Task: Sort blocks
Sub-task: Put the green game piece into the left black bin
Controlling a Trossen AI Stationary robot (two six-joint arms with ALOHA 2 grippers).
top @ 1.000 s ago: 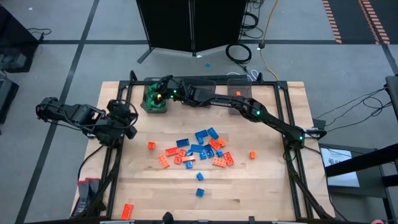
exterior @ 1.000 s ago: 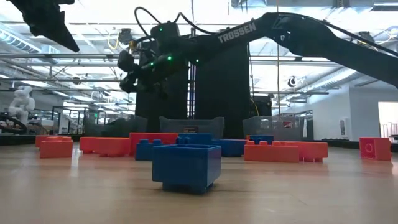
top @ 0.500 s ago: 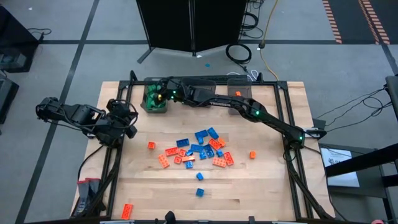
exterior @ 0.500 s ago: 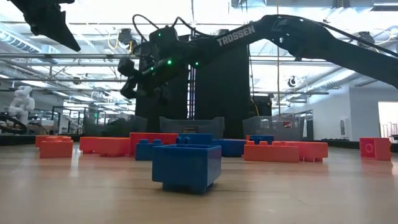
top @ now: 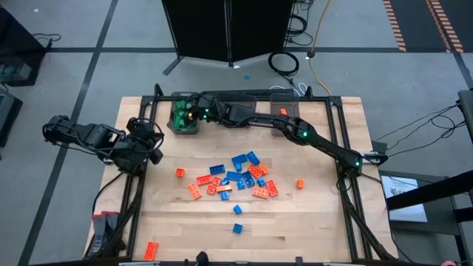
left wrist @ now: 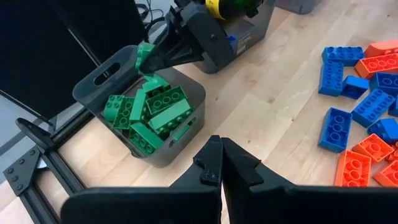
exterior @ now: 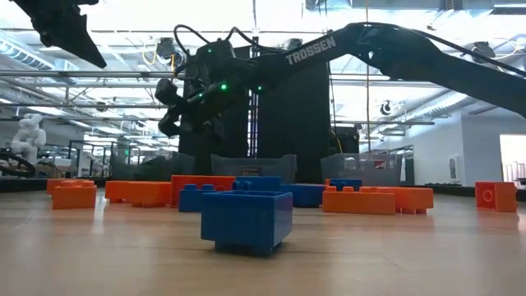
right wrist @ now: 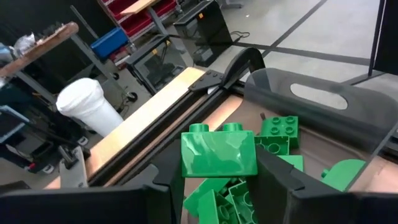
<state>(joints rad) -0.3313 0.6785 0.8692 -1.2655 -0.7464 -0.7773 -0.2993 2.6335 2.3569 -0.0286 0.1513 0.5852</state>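
Right gripper point(right wrist: 219, 177) is pinching a green block point(right wrist: 219, 154), hovering over the bin point(left wrist: 99, 93) of green blocks. Left gripper point(left wrist: 219, 163), fingers pressed together, is waiting beside that bin.

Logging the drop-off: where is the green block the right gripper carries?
The green block sits clamped in the right gripper, above the bin of green blocks at the table's far left corner.

green block point(right wrist: 219, 154) upright in right claw point(right wrist: 217, 180) | green heap below | blue/orange blocks point(top: 236, 179) scattered, apparently mid-table
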